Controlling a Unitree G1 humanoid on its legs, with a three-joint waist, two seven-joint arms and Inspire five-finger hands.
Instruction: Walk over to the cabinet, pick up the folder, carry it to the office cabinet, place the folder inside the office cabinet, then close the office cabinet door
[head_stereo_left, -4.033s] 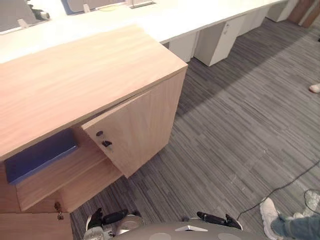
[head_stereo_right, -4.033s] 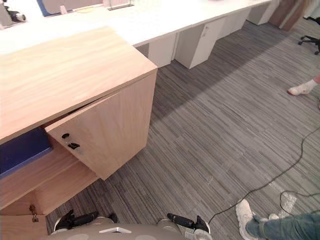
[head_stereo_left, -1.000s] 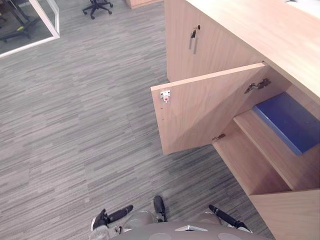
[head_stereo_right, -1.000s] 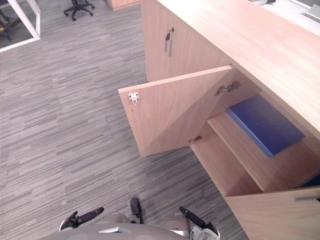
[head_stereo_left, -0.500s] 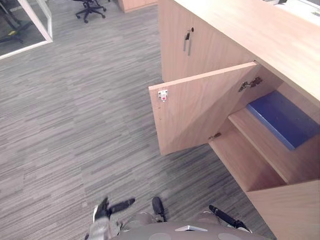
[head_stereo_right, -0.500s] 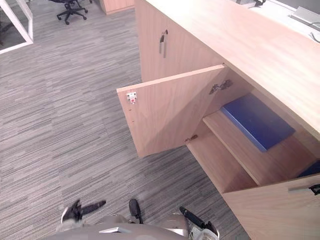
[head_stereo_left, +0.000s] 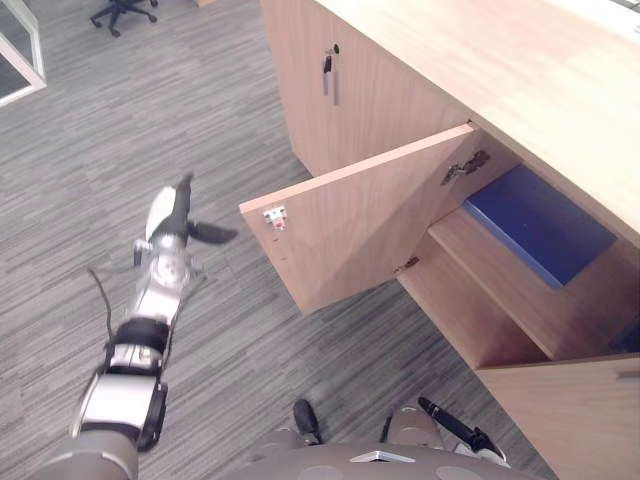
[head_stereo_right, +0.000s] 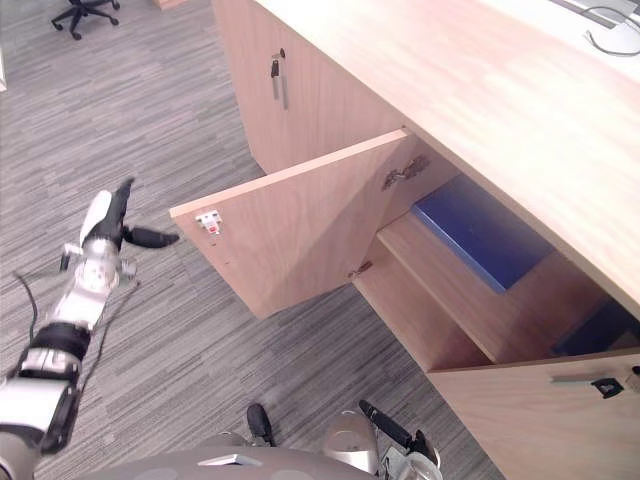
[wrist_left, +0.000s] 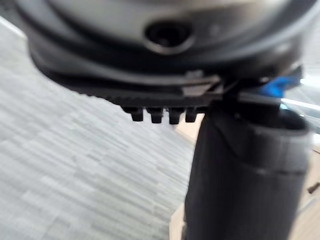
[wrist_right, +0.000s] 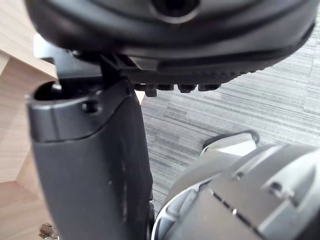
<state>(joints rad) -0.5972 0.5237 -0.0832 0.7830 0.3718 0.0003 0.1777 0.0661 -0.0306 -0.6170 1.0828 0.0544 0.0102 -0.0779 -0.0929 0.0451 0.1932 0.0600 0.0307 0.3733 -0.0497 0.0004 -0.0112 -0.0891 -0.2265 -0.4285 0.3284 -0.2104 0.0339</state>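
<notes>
Left eye view shows folder (head_stereo_left: 540, 222) inside cabinet (head_stereo_left: 470, 80).

The left hand (wrist_left: 165, 55) (thumb (wrist_left: 240, 175) jutting out) hangs above grey carpet (wrist_left: 75, 165) near pale wood (wrist_left: 176, 229).

I can read no text, number or sign anywhere from here. The nearest thing to a label is the small white plate (head_stereo_left: 275, 214) with a red spot, set near the free edge of the open cabinet door (head_stereo_left: 370, 225). It may carry print, but it is too small for me to tell. The blue folder (head_stereo_left: 538, 222) lying on the upper shelf (head_stereo_left: 490, 270) turns a plain cover towards me, with no lettering that I can make out.
</notes>
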